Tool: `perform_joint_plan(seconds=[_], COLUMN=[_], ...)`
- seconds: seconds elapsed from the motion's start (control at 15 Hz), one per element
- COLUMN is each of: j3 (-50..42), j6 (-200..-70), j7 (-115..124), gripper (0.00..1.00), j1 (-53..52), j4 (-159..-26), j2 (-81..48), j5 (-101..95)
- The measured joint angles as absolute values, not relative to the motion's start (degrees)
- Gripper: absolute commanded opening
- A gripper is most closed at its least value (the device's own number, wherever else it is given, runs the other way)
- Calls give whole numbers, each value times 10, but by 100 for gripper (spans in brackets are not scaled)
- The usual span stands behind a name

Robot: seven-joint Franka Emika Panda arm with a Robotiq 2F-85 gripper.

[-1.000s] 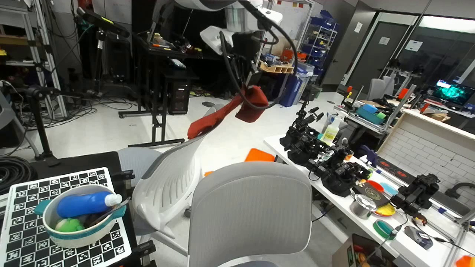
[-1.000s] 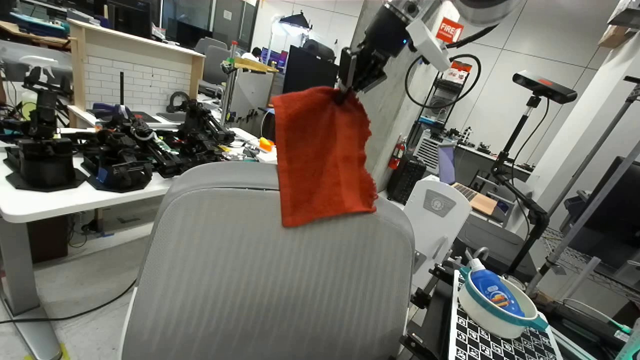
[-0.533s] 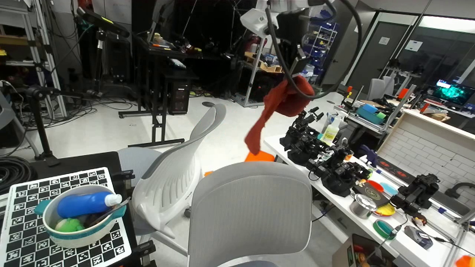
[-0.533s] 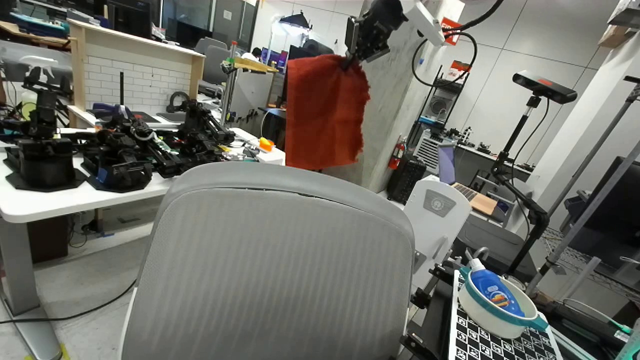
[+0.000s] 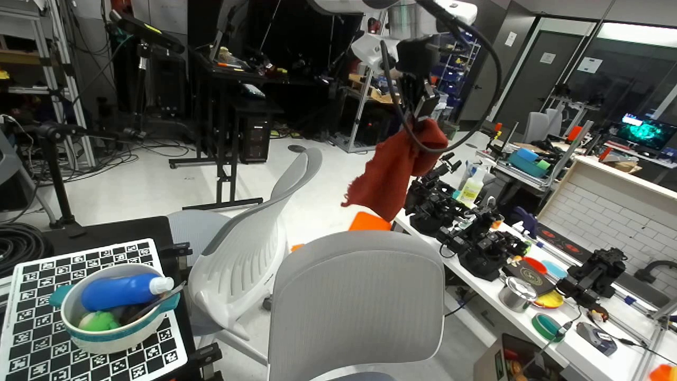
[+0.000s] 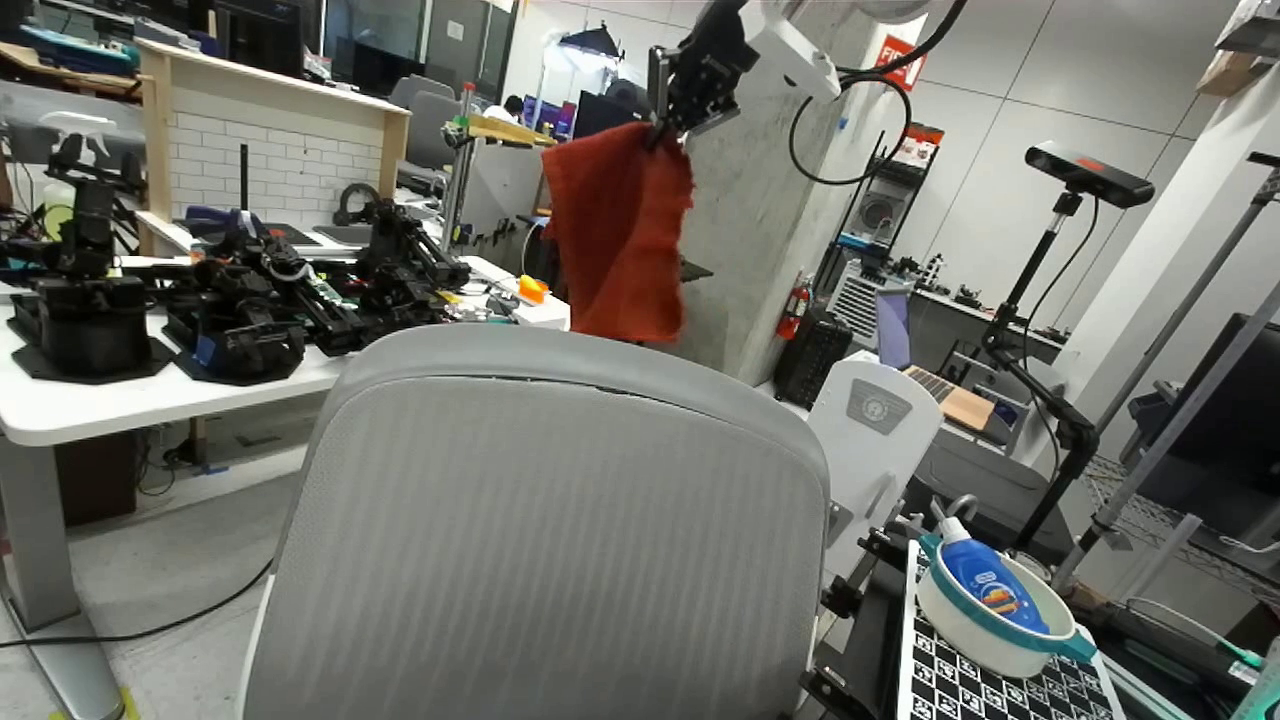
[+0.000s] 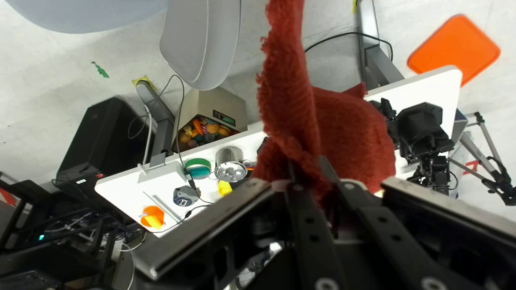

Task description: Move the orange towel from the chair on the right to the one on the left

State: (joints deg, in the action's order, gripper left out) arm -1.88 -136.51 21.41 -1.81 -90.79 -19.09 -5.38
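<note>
The orange-red towel hangs in the air from my gripper, in an exterior view (image 5: 383,174), in an exterior view (image 6: 620,240) and in the wrist view (image 7: 350,133). My gripper (image 5: 421,120) is shut on the towel's upper part, with cloth bunched between its fingers in the wrist view (image 7: 308,165). A grey chair (image 5: 357,301) stands in front, back facing the camera. Another grey chair (image 5: 240,254) stands to its left, turned sideways. A large grey chair back (image 6: 560,520) fills the middle of an exterior view, below the towel. Part of a grey chair (image 7: 201,40) shows in the wrist view.
A white table (image 6: 200,400) carries several small black robot arms (image 5: 433,201). A checkered board (image 5: 31,338) holds a pot (image 5: 106,344) with a blue bottle (image 5: 121,291). A camera on a stand (image 6: 1090,180) rises behind. An orange flat object (image 5: 370,221) lies on the floor.
The towel has lifted off the top of the sideways chair's back and swung toward the table side with the gripper. Over the last half second it has sunk slightly.
</note>
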Motion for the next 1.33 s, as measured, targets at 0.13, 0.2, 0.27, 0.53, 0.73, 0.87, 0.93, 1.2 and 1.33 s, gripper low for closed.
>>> perform_joint_plan(seconds=[0.13,0.2,0.27,0.53,0.73,0.87,0.93,1.2,1.33], j3=[-25,-29,-33,-48,-57,-62,-67,-86,-94], j6=[-1379,-1385,-1389,-1396,-1397,-1397,-1397,-1418,-1436], j7=[252,269,284,325,341,343,344,348,357], gripper=[3,3,3,3,3,3,3,3,3], j1=[-36,-44,-53,-84,-97,-97,-97,-93,-92], j4=[-902,-899,-897,-899,-903,-903,-904,-941,-985], j2=[-213,-224,-234,-259,-264,-263,-262,-247,-233], j5=[-79,-89,-99,-125,-134,-134,-134,-134,-134])
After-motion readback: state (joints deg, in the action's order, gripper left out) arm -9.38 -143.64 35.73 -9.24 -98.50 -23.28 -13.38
